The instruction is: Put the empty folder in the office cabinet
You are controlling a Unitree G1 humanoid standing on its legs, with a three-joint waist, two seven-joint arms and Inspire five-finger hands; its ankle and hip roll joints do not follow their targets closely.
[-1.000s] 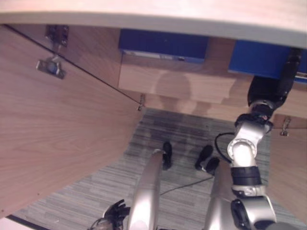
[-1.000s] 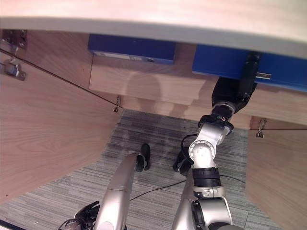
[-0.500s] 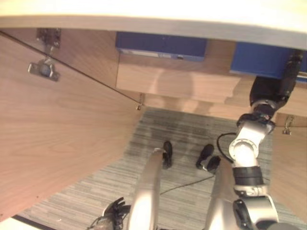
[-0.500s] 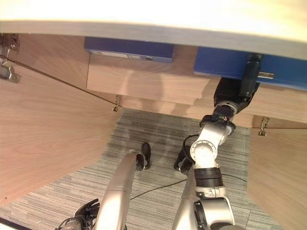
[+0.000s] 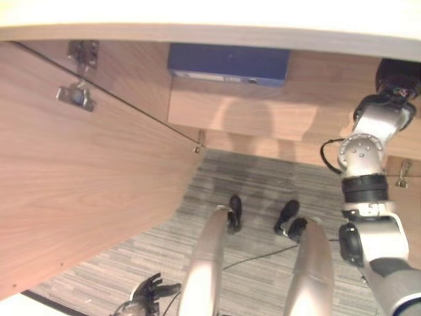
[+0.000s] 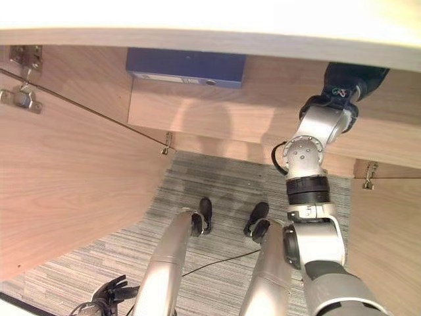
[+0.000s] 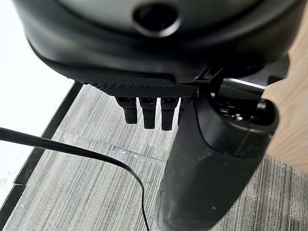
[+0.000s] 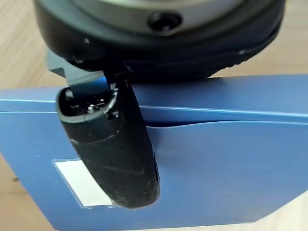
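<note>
A blue folder [image 8: 216, 163] with a white label [image 8: 79, 185] is seen against the wooden cabinet interior, with the right hand [image 8: 115, 149] clamped on it, the thumb pressed across its face. No writing on the label can be read. A second blue folder [image 5: 228, 64] lies on the cabinet shelf [image 5: 263, 115], far left. The left hand [image 5: 146, 293] hangs low over the carpet [image 5: 131, 263], fingers relaxed, beside the open cabinet door [image 5: 79, 184].

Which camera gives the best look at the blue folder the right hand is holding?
The right wrist view: the blue folder spreads wide behind the right hand's thumb, which presses on it. The eye views show that hand reaching into the cabinet.
</note>
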